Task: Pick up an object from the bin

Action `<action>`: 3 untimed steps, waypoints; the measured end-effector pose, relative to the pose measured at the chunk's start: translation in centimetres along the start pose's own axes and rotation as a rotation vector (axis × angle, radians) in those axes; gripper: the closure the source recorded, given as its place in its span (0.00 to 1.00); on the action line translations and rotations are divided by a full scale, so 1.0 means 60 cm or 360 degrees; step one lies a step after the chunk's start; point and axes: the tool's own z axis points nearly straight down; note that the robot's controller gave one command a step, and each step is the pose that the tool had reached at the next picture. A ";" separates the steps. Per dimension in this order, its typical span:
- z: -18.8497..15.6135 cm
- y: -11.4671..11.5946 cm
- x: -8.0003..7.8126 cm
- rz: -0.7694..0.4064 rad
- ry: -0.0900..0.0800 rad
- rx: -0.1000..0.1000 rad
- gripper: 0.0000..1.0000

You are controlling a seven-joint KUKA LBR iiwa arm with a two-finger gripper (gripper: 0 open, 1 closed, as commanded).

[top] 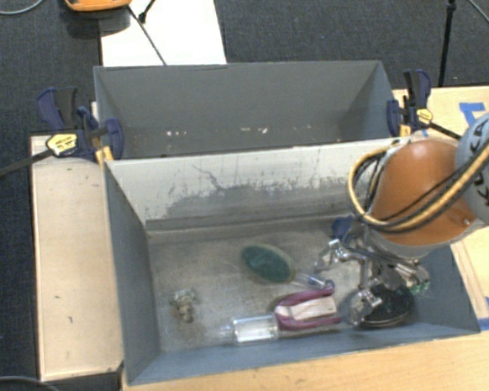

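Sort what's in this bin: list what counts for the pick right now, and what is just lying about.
In play:
- gripper, low in the right front corner of the bin
- black round thing under it
- purple-and-white thing just beside it

Lying about:
- dark green oval lump, mid-floor
- clear plastic piece, by the front wall
- small grey bit, far left

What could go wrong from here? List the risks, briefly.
1. The pincer sits low by the bin's near wall and may strike it.
2. A purple-white packet and a black disc lie close beneath it, so it could catch both or neither.
3. The clear tube seems to lie against the packet and may get dragged along.
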 end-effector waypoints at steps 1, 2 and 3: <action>0.074 0.044 -0.007 -0.0345 -0.0042 0.0024 0.00; 0.074 0.047 -0.008 -0.0347 -0.0048 0.0020 1.00; -0.162 -0.006 -0.006 -0.0451 -0.0023 0.0017 1.00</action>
